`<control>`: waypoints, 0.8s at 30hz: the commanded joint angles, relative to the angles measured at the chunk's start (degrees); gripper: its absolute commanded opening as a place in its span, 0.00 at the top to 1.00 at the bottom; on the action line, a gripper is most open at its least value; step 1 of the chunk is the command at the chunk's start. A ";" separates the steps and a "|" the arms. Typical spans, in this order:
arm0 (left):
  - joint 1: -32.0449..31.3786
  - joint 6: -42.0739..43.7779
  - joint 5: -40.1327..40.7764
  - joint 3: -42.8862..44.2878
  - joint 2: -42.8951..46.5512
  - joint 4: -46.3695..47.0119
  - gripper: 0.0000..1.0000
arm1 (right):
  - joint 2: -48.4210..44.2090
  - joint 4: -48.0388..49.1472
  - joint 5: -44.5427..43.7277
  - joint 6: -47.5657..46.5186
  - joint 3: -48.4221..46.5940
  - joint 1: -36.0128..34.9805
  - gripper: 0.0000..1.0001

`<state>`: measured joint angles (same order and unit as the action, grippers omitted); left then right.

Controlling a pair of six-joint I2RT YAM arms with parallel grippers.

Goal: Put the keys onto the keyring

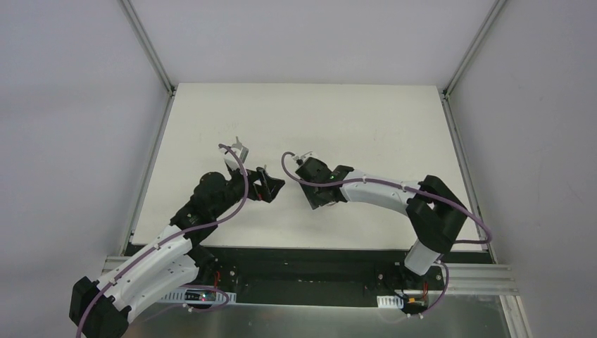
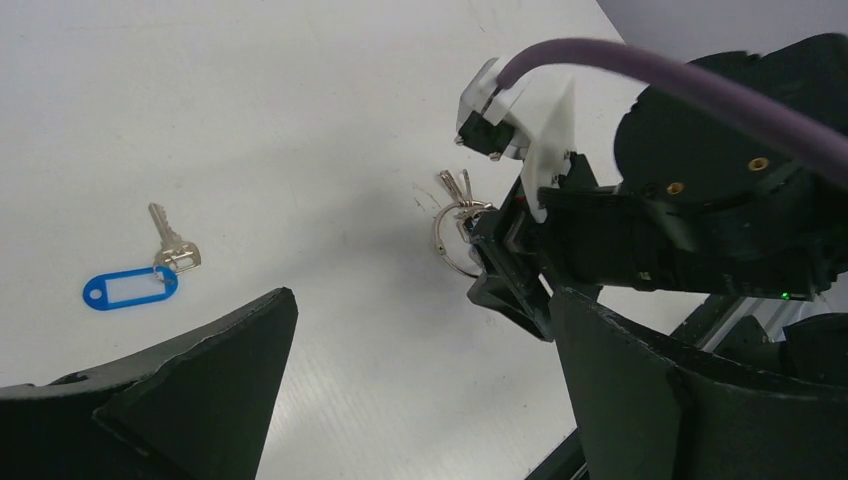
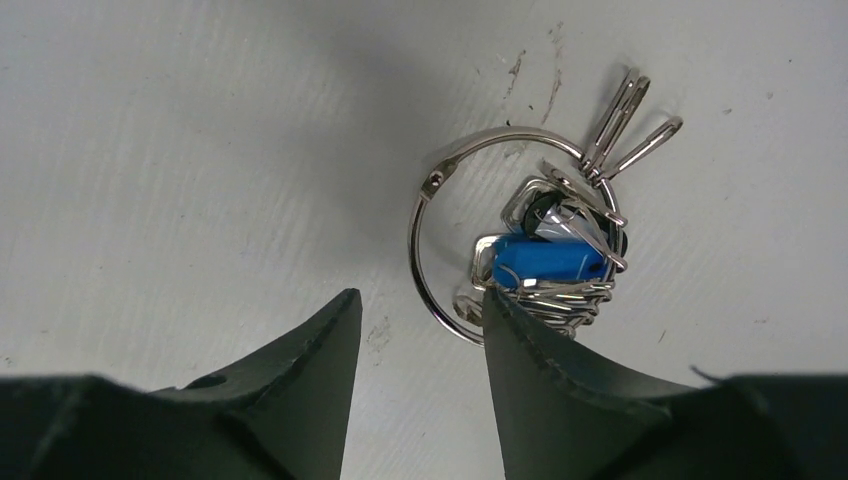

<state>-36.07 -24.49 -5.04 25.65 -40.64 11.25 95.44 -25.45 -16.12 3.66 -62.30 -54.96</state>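
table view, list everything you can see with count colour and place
table: one, white, under everything
keyring: one, silver, lying on the table, near arc between the right claw's fingers
ringed keys: several, silver, bunched on one side of the keyring
blue tag: one, within that bunch
loose key: one, silver, on the table apart from the keyring
tag: one, blue, joined to the loose key
left claw: one, black, open, empty
right claw: one, black, fingers apart astride the keyring's edge

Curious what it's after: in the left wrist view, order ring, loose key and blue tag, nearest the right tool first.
1. Ring, at the tips of the right tool.
2. Loose key, far left.
3. Blue tag, just left of the key, beside it.
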 commanded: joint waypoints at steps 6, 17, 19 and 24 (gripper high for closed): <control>-0.66 -0.29 2.61 -0.86 2.20 0.58 0.01 | 6.12 2.43 -2.68 -1.52 -5.10 0.11 0.57; -0.66 -0.29 2.84 -0.78 1.94 0.36 0.01 | 9.13 2.25 -2.32 -0.79 -4.18 0.90 0.67; -0.66 -0.24 2.85 -0.80 1.88 0.32 0.01 | 9.11 2.19 -2.32 -0.20 -3.84 0.91 0.84; -0.66 -0.21 2.93 -0.77 1.50 0.32 0.01 | 6.73 2.48 -5.41 2.04 -2.14 1.50 1.00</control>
<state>-36.07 -24.49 -2.68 25.30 -39.09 10.13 103.94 -22.87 -18.20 3.64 -65.76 -54.11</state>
